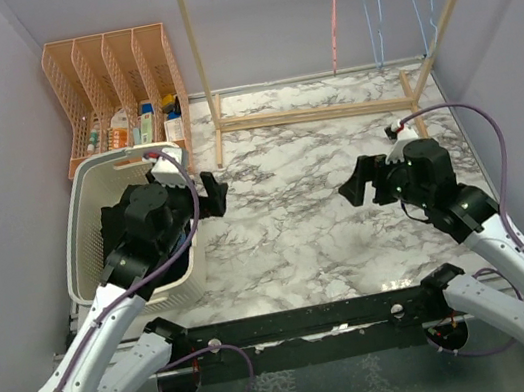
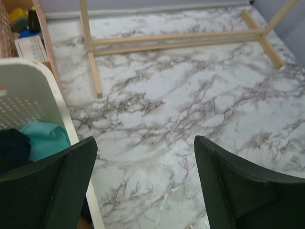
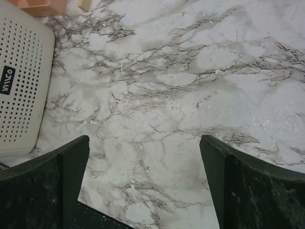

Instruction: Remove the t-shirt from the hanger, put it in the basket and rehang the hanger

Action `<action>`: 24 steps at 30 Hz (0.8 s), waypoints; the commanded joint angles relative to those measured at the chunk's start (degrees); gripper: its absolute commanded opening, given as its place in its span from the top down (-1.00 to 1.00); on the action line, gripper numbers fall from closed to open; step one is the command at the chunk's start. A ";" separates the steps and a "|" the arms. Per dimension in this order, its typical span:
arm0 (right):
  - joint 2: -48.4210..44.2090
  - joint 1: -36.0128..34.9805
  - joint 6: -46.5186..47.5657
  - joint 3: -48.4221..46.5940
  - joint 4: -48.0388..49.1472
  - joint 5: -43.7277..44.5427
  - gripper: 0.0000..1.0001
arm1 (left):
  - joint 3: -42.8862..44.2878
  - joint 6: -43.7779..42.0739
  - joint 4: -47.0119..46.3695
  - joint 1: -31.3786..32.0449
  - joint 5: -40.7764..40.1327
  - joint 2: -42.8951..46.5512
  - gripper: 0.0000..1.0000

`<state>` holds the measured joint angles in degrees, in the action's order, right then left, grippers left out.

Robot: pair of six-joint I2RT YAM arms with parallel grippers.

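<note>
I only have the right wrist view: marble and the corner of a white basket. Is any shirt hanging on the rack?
Observer: No. The wooden rack carries only bare hangers: blue hangers and a pink hanger.
Operator: What's inside the basket?
Observer: The left wrist view shows a teal cloth and a dark cloth lying in the white basket.
Operator: And the left tool?
Observer: The left tool is open and empty, just beside the basket's right rim.
</note>
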<state>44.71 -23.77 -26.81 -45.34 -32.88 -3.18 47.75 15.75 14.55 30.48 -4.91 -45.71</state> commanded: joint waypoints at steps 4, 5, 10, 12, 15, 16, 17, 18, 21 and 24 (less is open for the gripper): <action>1.14 0.13 -0.94 1.41 6.78 6.07 -0.99 | -5.97 -2.55 -5.38 0.04 2.29 5.88 -0.75; 0.86 0.13 -0.74 1.77 7.76 6.41 -0.99 | -5.63 -2.66 -4.30 0.02 2.33 5.75 -0.75; -0.82 0.13 1.22 3.32 13.49 7.53 -0.99 | -6.67 -3.03 -3.14 0.08 2.98 6.96 -0.74; -0.94 0.13 1.80 3.02 14.44 9.14 -0.99 | -6.74 -3.02 -2.86 0.07 2.53 7.63 -0.74; -0.18 0.13 3.19 1.53 14.18 12.20 -0.99 | -7.26 -2.30 -3.45 0.02 2.72 8.55 -0.74; 0.21 0.13 3.51 0.97 13.97 13.02 -0.99 | -7.43 -2.21 -3.55 0.02 2.71 8.76 -0.74; 0.59 0.13 3.67 0.48 13.77 13.65 -0.99 | -7.44 -2.18 -3.63 0.05 2.75 8.95 -0.74; 0.90 0.13 3.69 0.01 13.73 14.23 -0.99 | -7.49 -2.11 -3.65 0.07 2.69 8.97 -0.74; 1.54 0.13 3.74 -0.76 13.83 14.14 -0.99 | -7.50 -1.88 -3.46 0.04 2.43 9.17 -0.74; 1.86 0.13 3.87 -0.76 14.10 12.90 -0.99 | -7.58 -1.93 -3.26 0.06 2.15 9.30 -0.74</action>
<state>46.24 -23.77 -24.05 -44.27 -20.93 8.38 40.64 13.56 12.34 30.48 -3.42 -37.17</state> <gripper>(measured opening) 0.994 0.871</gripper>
